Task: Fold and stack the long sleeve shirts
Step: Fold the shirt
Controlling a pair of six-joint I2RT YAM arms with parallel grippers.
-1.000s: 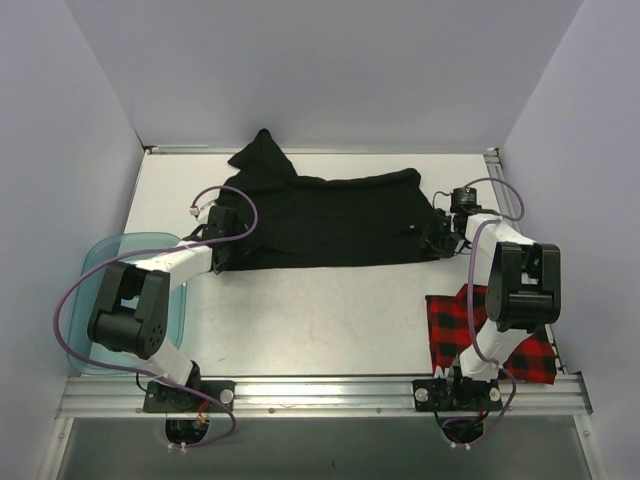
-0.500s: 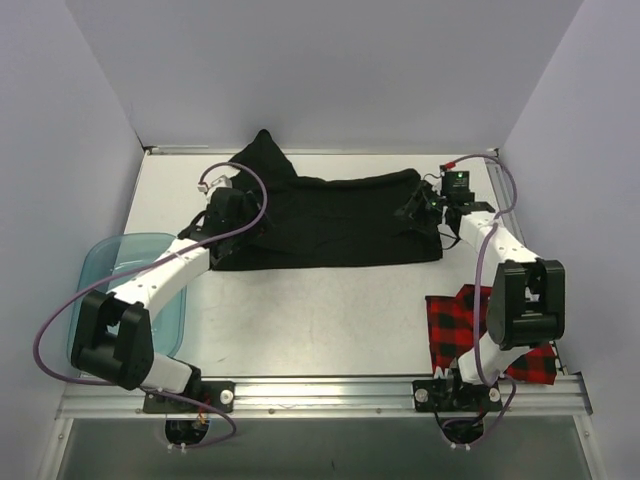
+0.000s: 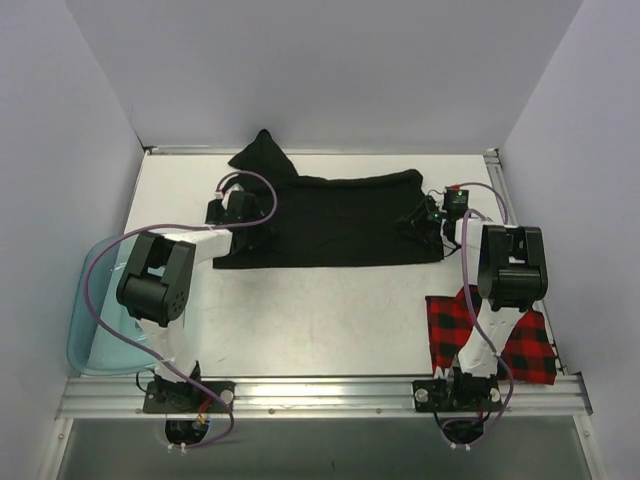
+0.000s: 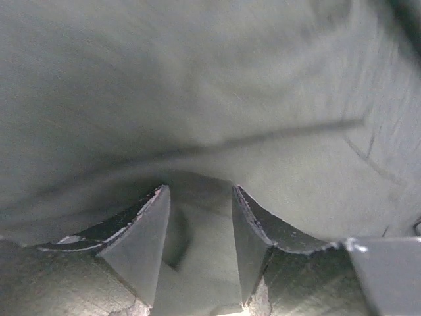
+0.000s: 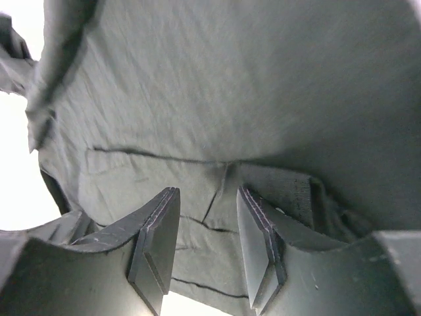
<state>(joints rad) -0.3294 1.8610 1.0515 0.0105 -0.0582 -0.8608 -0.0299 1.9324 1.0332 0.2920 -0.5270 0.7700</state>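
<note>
The black long sleeve shirt (image 3: 340, 215) lies spread across the back of the table, one sleeve bunched at the far left. My left gripper (image 3: 264, 220) sits low on its left end. In the left wrist view its jaws (image 4: 197, 191) stand partly apart, pressed into the black cloth (image 4: 197, 79), with a soft fold between them. My right gripper (image 3: 407, 225) rests at the shirt's right end. Its fingers (image 5: 208, 192) are apart over seamed black cloth (image 5: 230, 85), with nothing pinched. The red-and-black check shirt (image 3: 530, 350) lies folded at the near right.
A translucent teal tub (image 3: 95, 330) overhangs the table's near left edge, beside the left arm's base. The right arm's upper links stand over part of the check shirt. White walls close in the table at the back and on both sides.
The left arm drew back and its gripper went from the shirt's near-left corner up onto its left end, jaws narrowing. The right gripper swung to the far right corner, then back down.
</note>
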